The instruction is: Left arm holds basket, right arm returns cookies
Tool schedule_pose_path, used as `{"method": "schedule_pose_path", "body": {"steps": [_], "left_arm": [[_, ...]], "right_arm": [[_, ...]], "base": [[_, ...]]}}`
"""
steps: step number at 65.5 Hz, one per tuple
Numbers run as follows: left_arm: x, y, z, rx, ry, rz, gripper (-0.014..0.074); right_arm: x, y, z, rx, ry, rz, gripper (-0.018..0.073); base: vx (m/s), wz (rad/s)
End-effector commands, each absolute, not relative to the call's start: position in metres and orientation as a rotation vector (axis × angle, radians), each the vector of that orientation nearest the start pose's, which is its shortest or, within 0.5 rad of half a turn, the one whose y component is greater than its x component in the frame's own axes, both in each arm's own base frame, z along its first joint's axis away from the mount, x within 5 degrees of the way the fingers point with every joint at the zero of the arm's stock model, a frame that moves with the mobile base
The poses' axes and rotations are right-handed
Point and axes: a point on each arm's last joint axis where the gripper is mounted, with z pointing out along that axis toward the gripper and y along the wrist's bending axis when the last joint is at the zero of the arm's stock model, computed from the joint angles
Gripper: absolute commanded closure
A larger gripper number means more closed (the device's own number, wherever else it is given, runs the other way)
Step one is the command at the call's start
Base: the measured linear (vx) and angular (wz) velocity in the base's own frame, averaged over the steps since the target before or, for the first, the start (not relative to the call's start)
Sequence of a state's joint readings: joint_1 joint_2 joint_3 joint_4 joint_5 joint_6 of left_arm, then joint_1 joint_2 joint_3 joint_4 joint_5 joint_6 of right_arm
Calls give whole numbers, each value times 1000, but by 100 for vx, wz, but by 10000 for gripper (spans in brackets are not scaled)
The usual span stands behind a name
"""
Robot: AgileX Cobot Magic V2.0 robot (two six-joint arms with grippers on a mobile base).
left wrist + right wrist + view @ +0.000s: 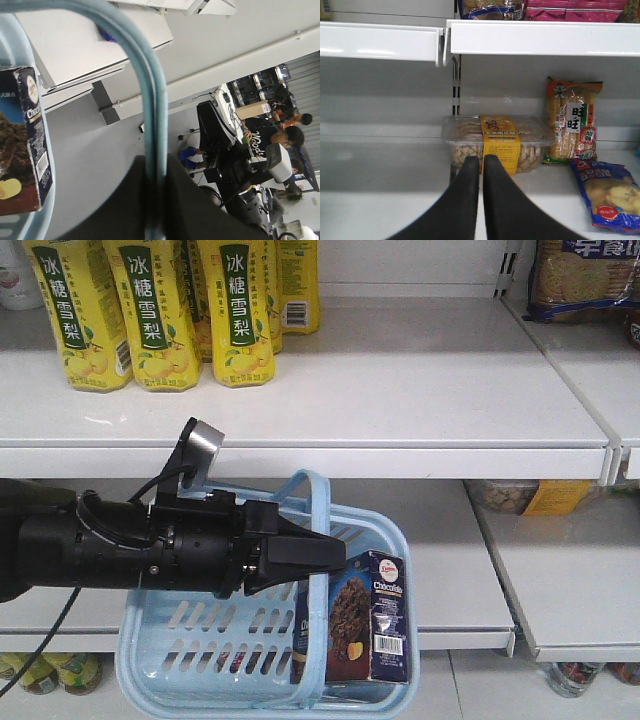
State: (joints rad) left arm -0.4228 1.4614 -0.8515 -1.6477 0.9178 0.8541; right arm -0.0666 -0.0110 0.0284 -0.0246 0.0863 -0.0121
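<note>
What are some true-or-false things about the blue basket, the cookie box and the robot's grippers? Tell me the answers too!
1. The cookie box stands inside the blue basket. True.
2. The right gripper is squeezing the cookie box. False: its fingers are closed together with nothing between them, and it faces a clear snack tub on a shelf.
3. The left gripper holds the blue basket by one of its handles. True.
4. The yellow bottles lie inside the blue basket. False: they stand upright on the top shelf, above the basket.
</note>
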Motion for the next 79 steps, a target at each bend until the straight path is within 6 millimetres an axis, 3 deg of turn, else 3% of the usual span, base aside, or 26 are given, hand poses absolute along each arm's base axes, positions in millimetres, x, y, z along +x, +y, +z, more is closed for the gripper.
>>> {"method": "schedule_pose_path", "body": {"steps": [1,18,28,34,45,60,79], "left_arm": [[230,-184,309,170,2072,-1789,599],[230,-184,309,170,2072,-1789,599],[230,-184,309,170,2072,-1789,599],[230,-184,309,170,2072,-1789,599],[230,-184,309,170,2072,-1789,599],[230,-184,309,170,2072,-1789,599],[230,-184,309,170,2072,-1789,599]], "right_arm": [[56,-4,198,18,1520,-92,568],[56,-4,199,21,1506,-89,568],[55,-4,210,160,1443,66,568],[52,-4,225,120,1401,25,568],[52,-3,272,135,1400,50,568],[84,-4,315,135,1679,47,568],[117,-6,313,198,1740,103,568]], "base": [[0,0],[0,0],[0,0],[0,0],[0,0],[0,0],[0,0]]}}
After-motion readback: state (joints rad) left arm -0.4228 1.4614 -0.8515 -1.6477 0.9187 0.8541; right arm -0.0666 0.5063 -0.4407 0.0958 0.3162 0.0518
